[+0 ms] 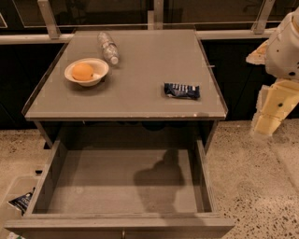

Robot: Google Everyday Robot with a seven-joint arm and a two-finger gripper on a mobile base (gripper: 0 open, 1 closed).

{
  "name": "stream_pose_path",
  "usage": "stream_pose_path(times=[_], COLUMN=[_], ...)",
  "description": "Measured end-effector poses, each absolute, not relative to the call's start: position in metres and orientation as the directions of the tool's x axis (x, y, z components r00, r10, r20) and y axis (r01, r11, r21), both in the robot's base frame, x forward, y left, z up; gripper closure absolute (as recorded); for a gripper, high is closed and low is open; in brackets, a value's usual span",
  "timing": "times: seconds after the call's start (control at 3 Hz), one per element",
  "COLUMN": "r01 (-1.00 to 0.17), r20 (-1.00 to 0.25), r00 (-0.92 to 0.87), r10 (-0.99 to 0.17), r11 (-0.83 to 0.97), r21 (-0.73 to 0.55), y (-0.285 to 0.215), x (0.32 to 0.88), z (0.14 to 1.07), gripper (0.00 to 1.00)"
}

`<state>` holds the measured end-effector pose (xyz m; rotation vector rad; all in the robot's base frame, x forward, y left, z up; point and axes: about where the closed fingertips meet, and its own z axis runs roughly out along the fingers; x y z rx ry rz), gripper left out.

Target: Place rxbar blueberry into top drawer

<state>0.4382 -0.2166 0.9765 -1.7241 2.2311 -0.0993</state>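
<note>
speckled stone floor point(247, 172), dark glazed wall point(107, 13) behind

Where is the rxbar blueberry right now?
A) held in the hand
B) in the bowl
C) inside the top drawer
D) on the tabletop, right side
D: the rxbar blueberry lies flat on the tabletop near its right front; the top drawer stands open without it, and the hand hangs beyond the table's right edge.

Grey tabletop point(149, 70) — rxbar blueberry point(181, 90), bowl point(103, 68) with orange point(83, 71), clear bottle point(108, 47) lying flat — end effector point(265, 126) beside it
</note>
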Motion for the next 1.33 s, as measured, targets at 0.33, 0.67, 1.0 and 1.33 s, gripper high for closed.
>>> stream_pose_path(times=[0.33, 0.67, 1.0, 1.33], r01=[-0.931, -0.931, -0.943, -0.967], r20=[-0.207, -0.221, -0.313, -0.397], r00=[-0.221, -0.215, -0.183, -0.164], r10=[-0.953, -0.951, -0.932, -0.903], r11=[0.270, 0.269, 0.257, 0.228], r21=[-0.247, -0.249, -0.213, -0.117], y=[-0.217, -0.218, -0.233, -0.243], x=[0.438, 0.440, 0.458, 0.491], z=[0.976, 0.977, 0.967, 0.939], gripper=[0.00, 0.00, 0.00, 0.00])
